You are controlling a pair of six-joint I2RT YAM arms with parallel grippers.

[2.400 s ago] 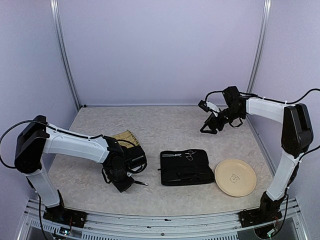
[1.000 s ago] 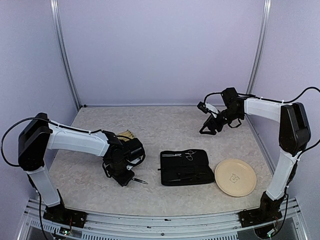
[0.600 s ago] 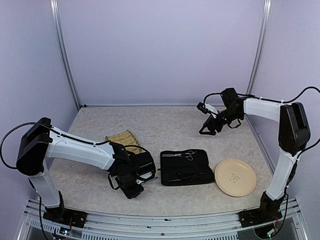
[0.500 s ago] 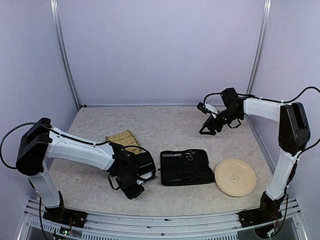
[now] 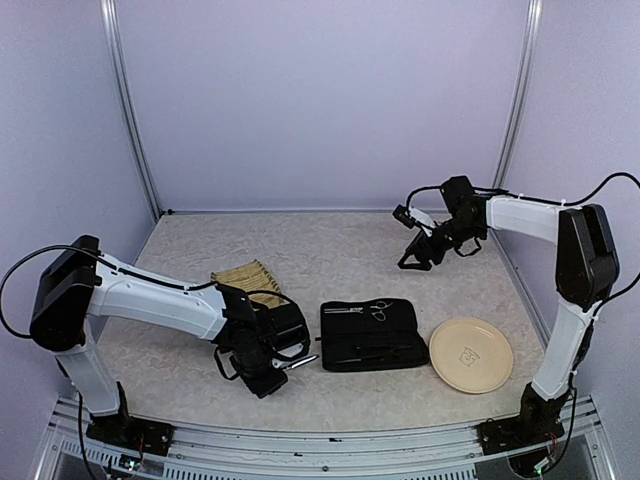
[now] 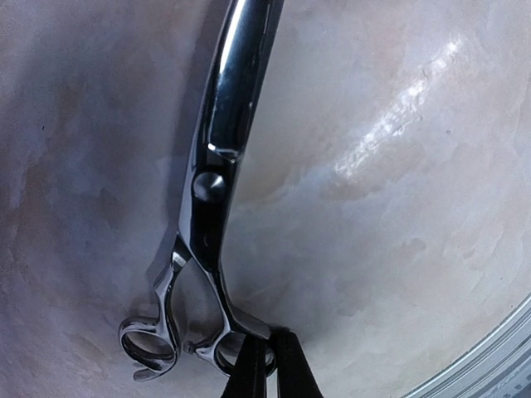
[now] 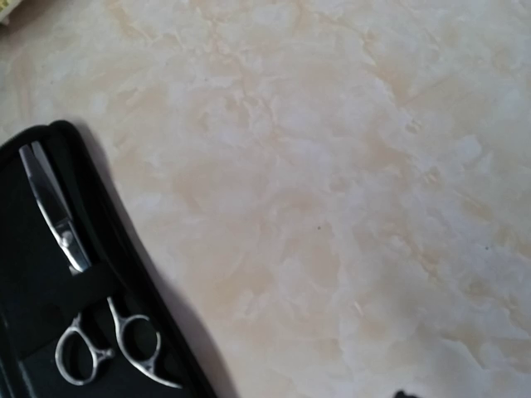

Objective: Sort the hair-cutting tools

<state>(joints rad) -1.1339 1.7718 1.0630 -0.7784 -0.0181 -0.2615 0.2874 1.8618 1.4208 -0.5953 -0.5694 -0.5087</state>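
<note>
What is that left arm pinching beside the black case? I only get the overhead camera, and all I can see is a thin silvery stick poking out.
Observer: A pair of scissors. The left gripper is shut on one ring handle.
Operator: Are the blades spread apart?
Observer: No, they are closed together and point away from the gripper.
Operator: And the shiny bit on the case?
Observer: The right wrist camera shows a second pair of scissors lying in the black case, its blades closed too.
</note>
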